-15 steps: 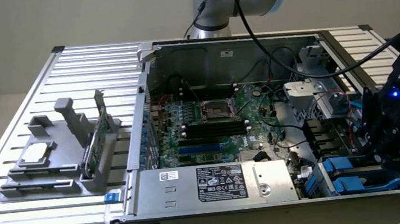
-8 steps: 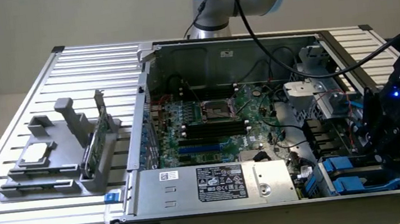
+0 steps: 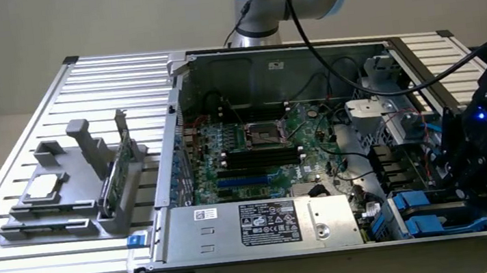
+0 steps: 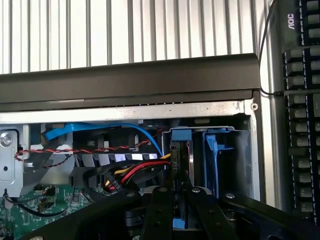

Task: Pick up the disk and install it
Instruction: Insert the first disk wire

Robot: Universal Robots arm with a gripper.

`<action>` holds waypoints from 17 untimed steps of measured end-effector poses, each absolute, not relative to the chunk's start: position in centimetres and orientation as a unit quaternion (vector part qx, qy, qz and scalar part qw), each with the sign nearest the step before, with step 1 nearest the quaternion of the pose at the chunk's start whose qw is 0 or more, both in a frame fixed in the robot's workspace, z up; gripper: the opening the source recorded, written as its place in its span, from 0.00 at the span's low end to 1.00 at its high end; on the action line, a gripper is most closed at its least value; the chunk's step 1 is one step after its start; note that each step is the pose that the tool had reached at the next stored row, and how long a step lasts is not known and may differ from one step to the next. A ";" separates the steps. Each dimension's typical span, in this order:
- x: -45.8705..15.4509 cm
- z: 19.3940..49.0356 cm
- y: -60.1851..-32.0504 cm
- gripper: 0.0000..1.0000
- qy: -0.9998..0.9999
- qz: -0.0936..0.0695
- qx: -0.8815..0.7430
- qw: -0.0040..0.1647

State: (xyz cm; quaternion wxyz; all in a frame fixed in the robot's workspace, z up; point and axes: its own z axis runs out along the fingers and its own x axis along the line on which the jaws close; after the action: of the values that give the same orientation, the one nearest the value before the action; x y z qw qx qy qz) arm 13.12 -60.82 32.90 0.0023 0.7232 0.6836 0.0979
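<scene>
**Disk edge-on in the drive bay, my hand closed on it**

My hand [image 4: 175, 200] sits at the corner of the open computer case [image 3: 308, 53] on the exterior view's right, directly over the drive bay [image 4: 247, 150]. In the wrist view my two black fingers [image 4: 159, 212] stand close together with the disk [image 4: 179, 155] between them; the jaws are nearly together and I judge them to be gripping it by its thin sides.

The disk stands on edge inside the bay. What shows of it is a narrow dark metal edge with a bright blue plastic carrier around it, the blue visible above the metal and again low down between my fingers. Its label face is turned away and cannot be examined. Whether it is fully seated I cannot tell.

Just beside the disk, further into the same bay, stands a second blue carrier [image 4: 216, 150], upright and parallel to it. On the disk's other side a bundle of red, yellow and black wires [image 4: 140, 170] ends right at its edge, and a blue data cable [image 4: 100, 127] arcs over them.

In the exterior view, blue carriers [image 3: 422, 216] show in the bay below my arm. The power supply [image 3: 263, 225] lies along the case's near wall beside the bay. The case rests on a slatted metal tabletop [image 3: 38, 105], with a grey parts holder [image 3: 75, 190] well apart from the bay.
</scene>
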 end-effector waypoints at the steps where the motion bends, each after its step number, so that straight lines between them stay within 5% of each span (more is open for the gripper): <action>1: 13.1 32.9 -60.8 0.16 0.684 0.098 0.723 0.002; 5: 13.1 32.8 -60.8 0.18 0.683 0.099 0.723 0.002; 8: 13.1 33.4 -60.8 0.31 0.683 0.098 0.723 0.002; 17: 13.1 37.0 -60.9 0.31 0.683 0.098 0.724 0.002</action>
State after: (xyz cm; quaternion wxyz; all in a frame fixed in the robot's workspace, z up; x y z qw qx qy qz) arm 13.07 -60.90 36.97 0.0024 0.7241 0.6827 0.0978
